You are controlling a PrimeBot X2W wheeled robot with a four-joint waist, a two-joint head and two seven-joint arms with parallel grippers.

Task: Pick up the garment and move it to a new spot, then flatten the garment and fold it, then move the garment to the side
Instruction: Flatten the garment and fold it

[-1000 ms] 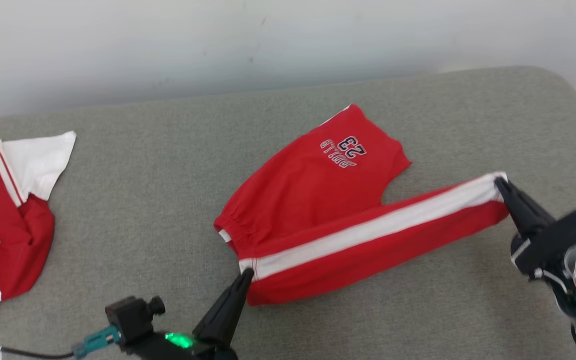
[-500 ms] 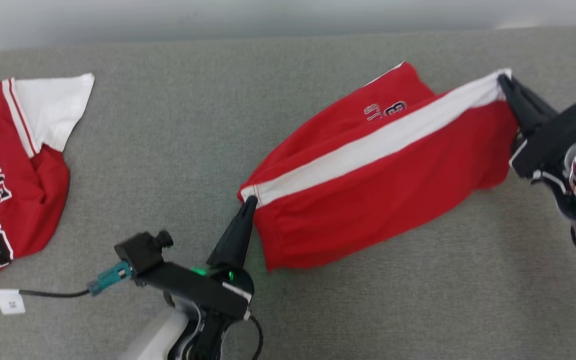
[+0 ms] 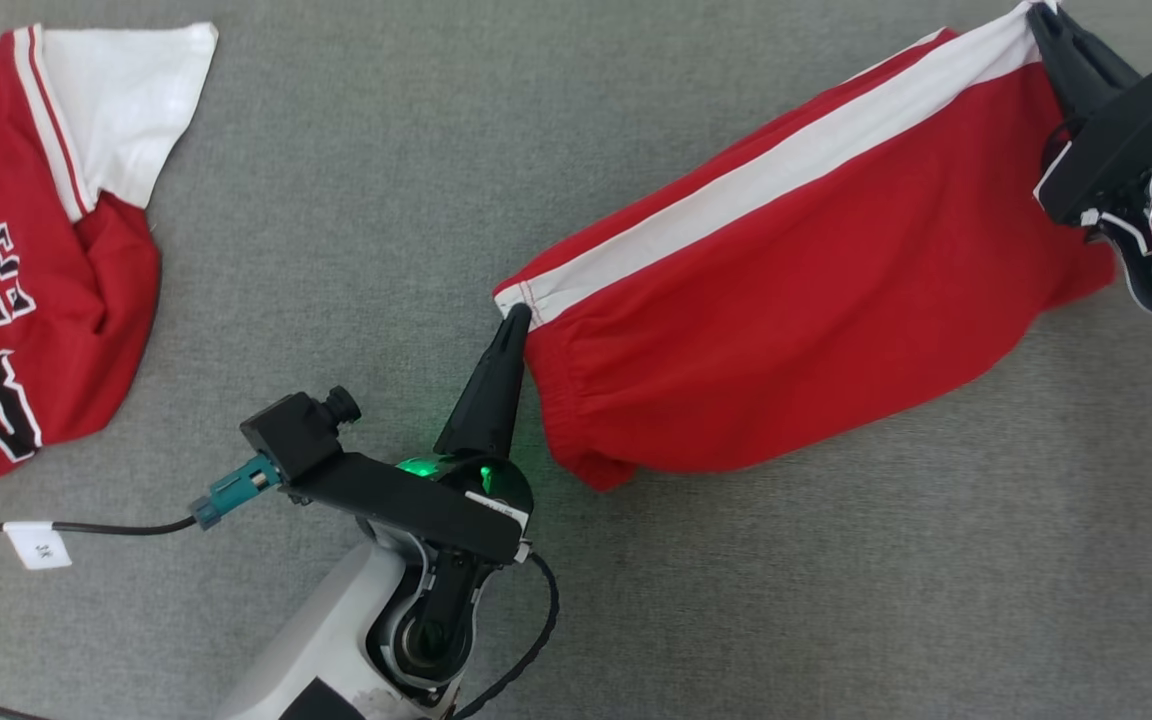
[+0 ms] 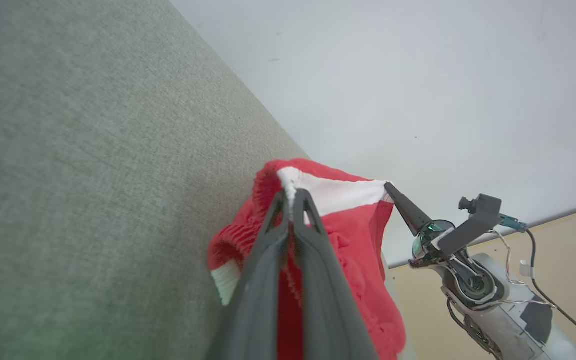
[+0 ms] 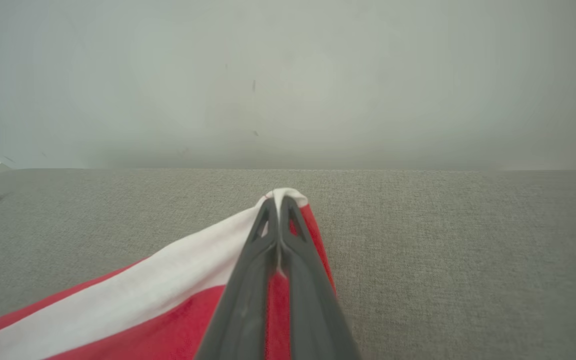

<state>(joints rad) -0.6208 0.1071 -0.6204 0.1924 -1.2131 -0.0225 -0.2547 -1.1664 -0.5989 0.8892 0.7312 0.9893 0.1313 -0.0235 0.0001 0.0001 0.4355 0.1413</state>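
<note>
Well, at my far left a red shirt [image 3: 46,300] with a white sleeve and black lettering lies crumpled on the grey counter [image 3: 336,150], well apart from what I am holding. Below it a black cable [image 3: 126,526] with a small white tag [image 3: 36,545] runs toward my left arm. My left pincer [image 3: 517,315] is pressed together on a corner of the red shorts [image 3: 786,330], right where the white stripe [image 3: 786,165] meets the gathered waistband [image 3: 576,405] (my wrist view shows the white edge nipped between the two dark fingers [image 4: 265,260]). From there the shorts stretch up and to the right, with the stripe along the upper edge and the red cloth sagging beneath it. Whether the lowest fold touches the counter I cannot tell. At the far right my right pincer [image 3: 1041,15] is likewise pressed together, pinching the other end of the stripe. Its wrist view shows the white cloth bunched at the tips, with the counter and a pale wall [image 5: 288,75] beyond.
</note>
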